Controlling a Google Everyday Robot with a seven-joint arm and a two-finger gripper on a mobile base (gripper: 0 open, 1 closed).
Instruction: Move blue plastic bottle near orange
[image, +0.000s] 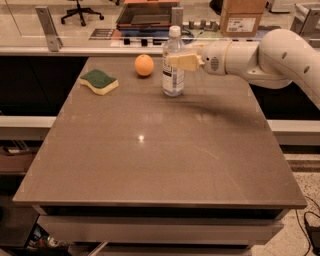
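**benchbot_dan:** So the blue plastic bottle (173, 82) stood upright on the table (150, 150), just beside the orange (144, 65) but not touching it, with a thin gap between them. Looked nearly done to me. What was left to get right?

**mira_k:** Mostly the letting go, I'd guess. The gripper (175, 61) was up at the bottle's shoulder, on the side facing away from the orange, and the arm came in level from that same side. Honestly couldn't tell if it was clamped on the bottle or just resting around it.

**benchbot_dan:** And if it did have hold of it?

**mira_k:** Then I'd have wanted it opened slowly and backed straight out, away from the orange. That bottle was tall and light-looking, and being held that high meant a sideways tug could tip it. And a tipped bottle would've landed on the orange and sent it rolling.

**benchbot_dan:** Was the sponge (99, 81) any trouble?

**mira_k:** Nah, it sat well off on the orange's far side from the bottle, a bit closer to the camera. Nowhere near the way out.
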